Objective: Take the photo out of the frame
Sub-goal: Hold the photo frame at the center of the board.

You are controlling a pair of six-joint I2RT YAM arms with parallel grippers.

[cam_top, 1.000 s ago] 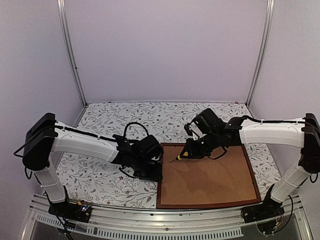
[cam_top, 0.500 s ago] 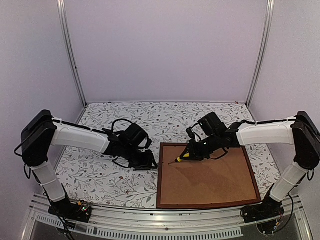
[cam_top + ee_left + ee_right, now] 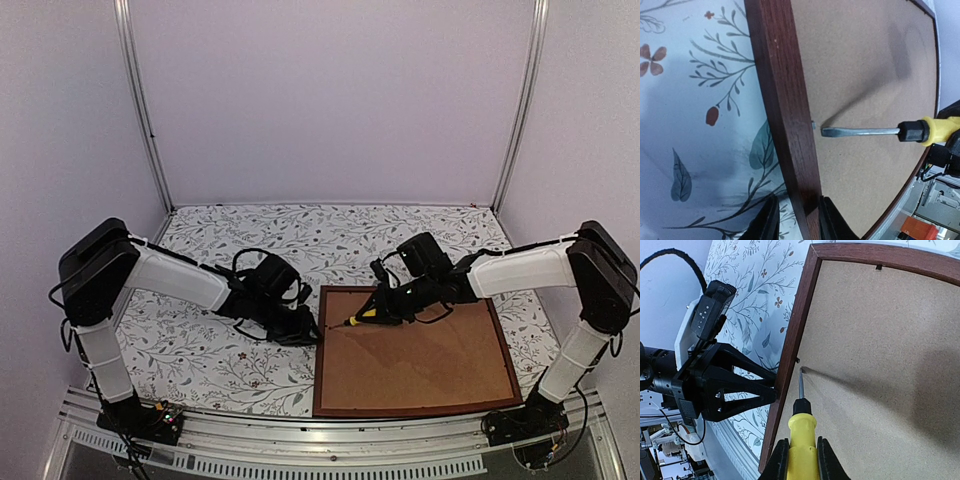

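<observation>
The dark reddish-brown frame (image 3: 318, 352) lies face down, its brown backing board (image 3: 420, 355) up; the photo is hidden beneath. My left gripper (image 3: 308, 331) straddles the frame's left rail (image 3: 785, 115), one finger (image 3: 765, 222) on the tablecloth side with a gap to the wood, the other (image 3: 832, 222) against the inner side. My right gripper (image 3: 801, 460) is shut on a yellow-handled screwdriver (image 3: 801, 427). The screwdriver's flat tip (image 3: 827, 132) sits at a small metal tab (image 3: 813, 125) on the rail's inner edge.
The table has a floral cloth (image 3: 230, 240). The frame fills the near right part, close to the front edge rail (image 3: 330, 440). Another small tab (image 3: 879, 267) shows on the frame's far rail. Purple walls enclose the back and sides.
My left gripper drew a little away to the left, then came back onto the frame's left rail with its jaws narrowing. The right gripper and screwdriver stayed near the tab.
</observation>
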